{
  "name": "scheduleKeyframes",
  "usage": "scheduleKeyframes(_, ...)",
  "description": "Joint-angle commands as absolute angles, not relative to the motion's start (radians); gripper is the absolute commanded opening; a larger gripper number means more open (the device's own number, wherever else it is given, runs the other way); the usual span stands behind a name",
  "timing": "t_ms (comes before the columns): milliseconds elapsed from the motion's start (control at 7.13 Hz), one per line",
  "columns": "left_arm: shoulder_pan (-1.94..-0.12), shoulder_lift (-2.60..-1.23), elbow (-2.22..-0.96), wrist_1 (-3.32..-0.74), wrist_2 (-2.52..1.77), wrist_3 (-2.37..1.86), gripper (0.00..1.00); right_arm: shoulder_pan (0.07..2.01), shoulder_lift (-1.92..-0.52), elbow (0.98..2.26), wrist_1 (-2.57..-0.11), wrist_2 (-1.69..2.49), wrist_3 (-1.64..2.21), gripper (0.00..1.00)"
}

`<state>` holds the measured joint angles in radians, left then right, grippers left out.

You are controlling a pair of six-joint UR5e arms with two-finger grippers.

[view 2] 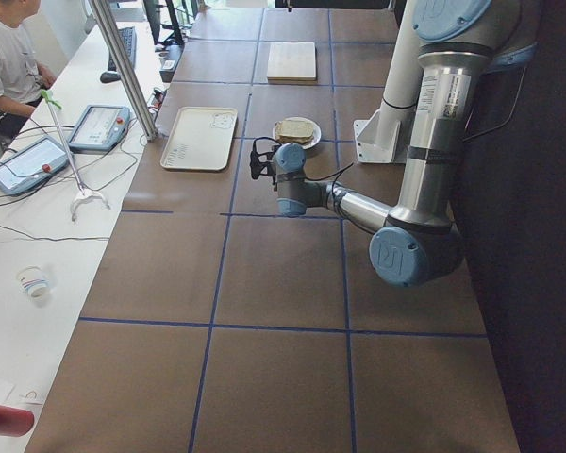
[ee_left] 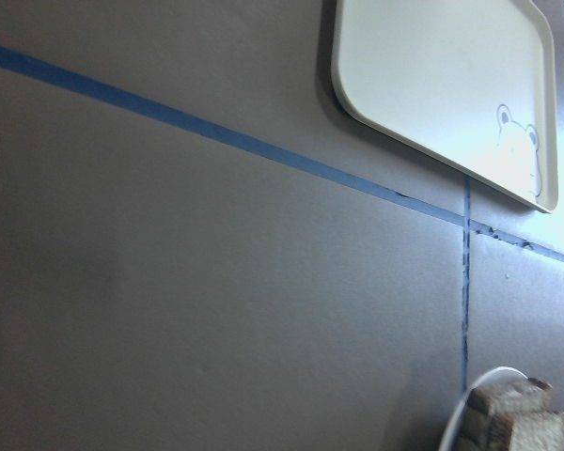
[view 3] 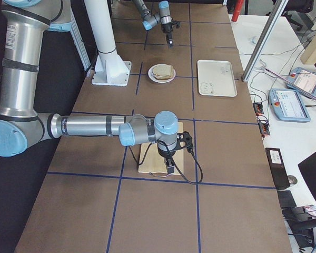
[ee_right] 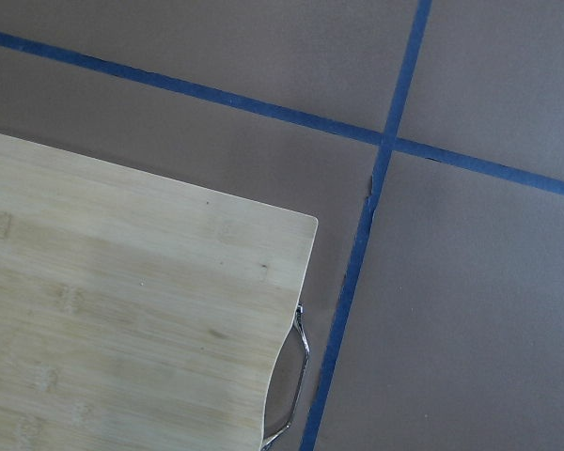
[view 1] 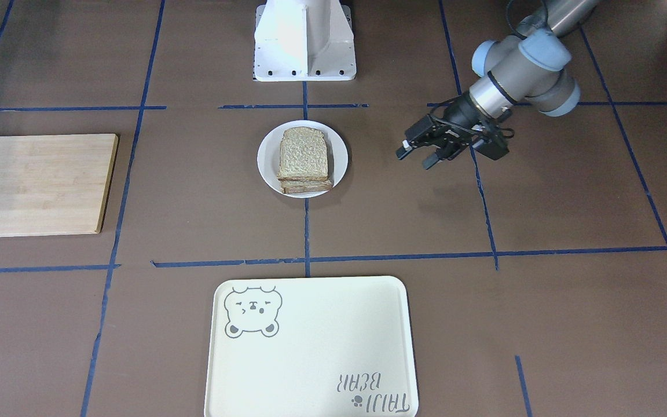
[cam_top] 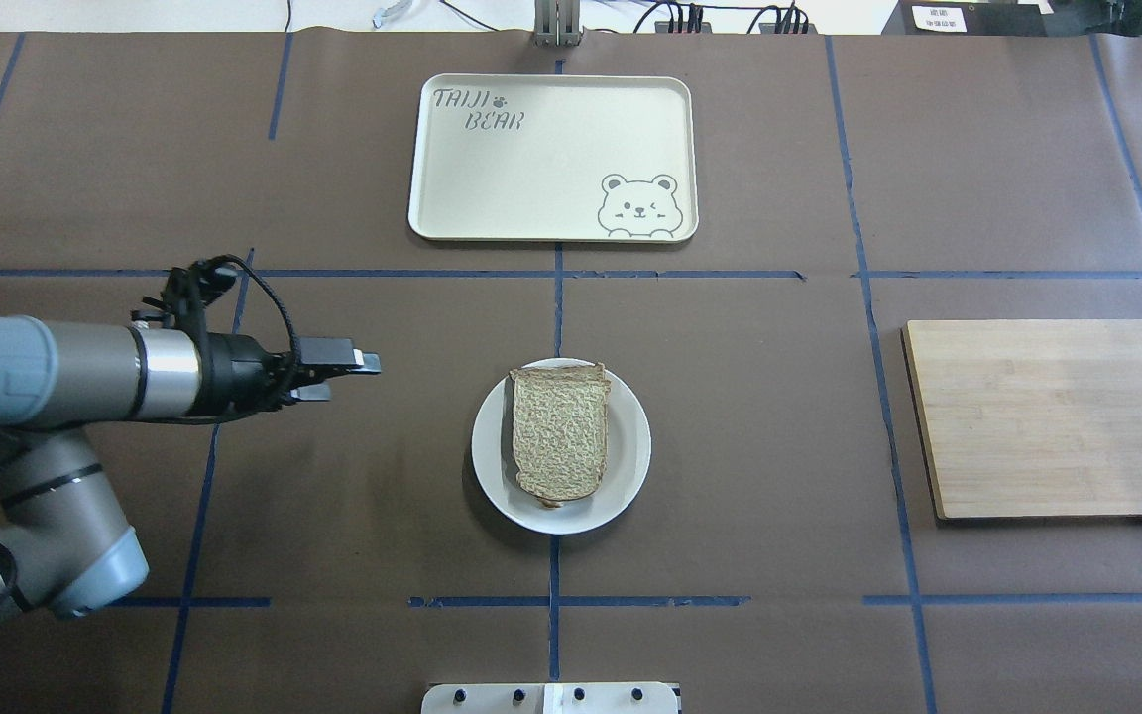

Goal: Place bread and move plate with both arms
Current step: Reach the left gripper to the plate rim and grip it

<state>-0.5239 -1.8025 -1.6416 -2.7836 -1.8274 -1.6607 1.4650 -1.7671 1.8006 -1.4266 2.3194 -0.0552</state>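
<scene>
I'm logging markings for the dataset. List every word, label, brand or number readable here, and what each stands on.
"TAIJI BEAR": printed on the cream rectangular plastic tray, next to a small paw mark; a bear drawing sits in another corner.
White paper label on a black box beyond the table: too small to read.
Grey handheld pendant on the side desk: screen unreadable.

Speckled grey-brown bread [cam_top: 560, 431], white plate [cam_top: 631, 456]
</scene>
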Motion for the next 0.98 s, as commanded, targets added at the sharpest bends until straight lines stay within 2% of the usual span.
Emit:
scheduleKeyframes(0, -0.347, -1.871, -1.622, -2.786, -1.645, -1.715, 1.00, 1.465, -1.767, 1.799, -1.427, 2.318, -0.055, 1.00)
scheduleKeyframes(140, -0.316, -1.891, -1.609, -2.787, -1.597, -1.718, 0.93, 1.465, -1.767, 1.799, -1.428, 2.319, -0.055, 1.00)
scheduleKeyframes(280, -0.301, -1.913, -1.582, -2.789, -1.571, -1.748, 0.71, 1.465, -1.767, 1.799, -1.428, 2.319, -0.055, 1.00)
scheduleKeyframes(421, -0.301, -1.925, -1.563, -2.793, -1.569, -1.761, 0.55, 1.465, -1.767, 1.799, -1.428, 2.319, -0.055, 1.00)
scheduleKeyframes(701, -0.301, -1.931, -1.543, -2.800, -1.569, -1.763, 0.51, 1.465, -1.769, 1.799, -1.428, 2.319, -0.055, 1.00)
scheduleKeyframes(841, -0.301, -1.937, -1.534, -2.800, -1.569, -1.763, 0.42, 1.465, -1.769, 1.799, -1.428, 2.319, -0.055, 1.00)
